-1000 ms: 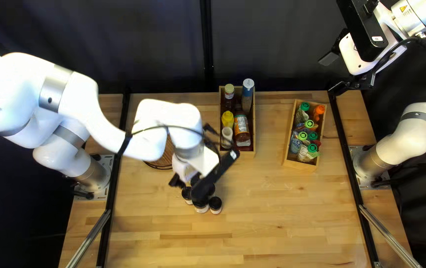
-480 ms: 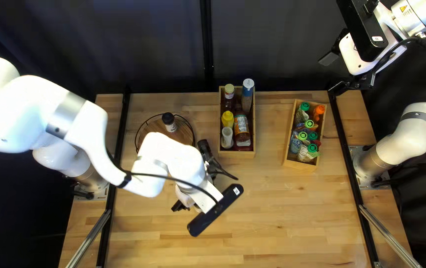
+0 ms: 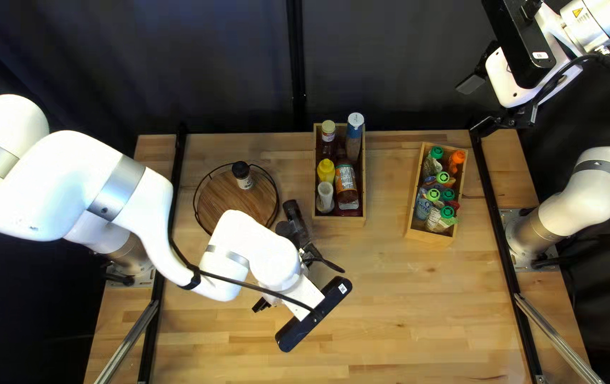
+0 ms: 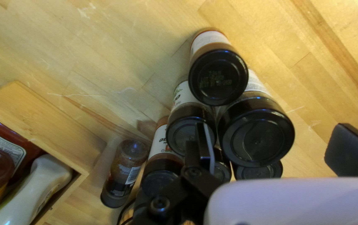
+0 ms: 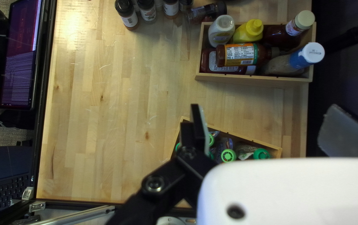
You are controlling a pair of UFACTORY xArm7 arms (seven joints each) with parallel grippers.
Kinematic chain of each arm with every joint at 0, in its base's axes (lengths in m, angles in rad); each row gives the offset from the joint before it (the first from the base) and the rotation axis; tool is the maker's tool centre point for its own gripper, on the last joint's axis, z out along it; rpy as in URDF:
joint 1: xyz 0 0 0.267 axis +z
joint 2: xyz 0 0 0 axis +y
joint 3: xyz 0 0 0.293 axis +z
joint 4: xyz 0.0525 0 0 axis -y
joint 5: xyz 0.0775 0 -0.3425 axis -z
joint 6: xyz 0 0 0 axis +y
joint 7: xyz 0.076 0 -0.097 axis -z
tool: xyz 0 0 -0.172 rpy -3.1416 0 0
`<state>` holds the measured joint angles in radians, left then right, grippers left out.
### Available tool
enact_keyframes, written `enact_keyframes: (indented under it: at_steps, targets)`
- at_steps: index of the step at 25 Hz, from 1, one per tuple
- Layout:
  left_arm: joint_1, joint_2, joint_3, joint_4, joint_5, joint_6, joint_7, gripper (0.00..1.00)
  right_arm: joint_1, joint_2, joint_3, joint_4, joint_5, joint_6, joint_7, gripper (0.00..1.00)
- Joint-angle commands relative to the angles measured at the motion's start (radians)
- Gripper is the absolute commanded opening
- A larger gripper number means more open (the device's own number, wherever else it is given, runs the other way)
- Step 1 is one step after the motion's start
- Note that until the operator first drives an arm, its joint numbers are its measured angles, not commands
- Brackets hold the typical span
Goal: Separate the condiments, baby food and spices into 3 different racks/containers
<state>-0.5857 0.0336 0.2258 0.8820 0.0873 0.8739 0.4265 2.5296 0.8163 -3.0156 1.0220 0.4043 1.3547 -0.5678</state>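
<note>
As most black-lidded jars (image 4: 256,131) crowd the desk (image 3: 404,306), the left claw (image 4: 272,139) gapes above them, holding nothing.
Likely light, rigid and slick, perhaps breakable, each jar would be best taken by its body just below the lid, though neighbours leave little finger room; the broadest lid shows between the spread fingers. The right claw (image 5: 268,121) is wide and empty.

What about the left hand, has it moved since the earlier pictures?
Yes, the left hand moved away from the condiment box, toward the near side of the table.
</note>
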Motion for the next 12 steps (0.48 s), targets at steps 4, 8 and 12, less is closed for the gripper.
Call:
enact_keyframes:
  at_steps: [4,8,12]
  targets:
    - [0.002,0.006,0.003,-0.014,0.013,-0.014,-0.019,1.0,0.0,0.0,0.0,0.0,0.0,0.0,0.0,1.0]
    - [0.003,-0.002,0.004,-0.016,0.013,-0.006,-0.017,0.54,0.0,0.0,0.0,0.0,0.0,0.0,0.0,1.0]
    - [0.004,0.0,0.005,-0.01,0.009,0.001,-0.009,0.01,0.0,0.0,0.0,0.0,0.0,0.0,0.0,1.0]
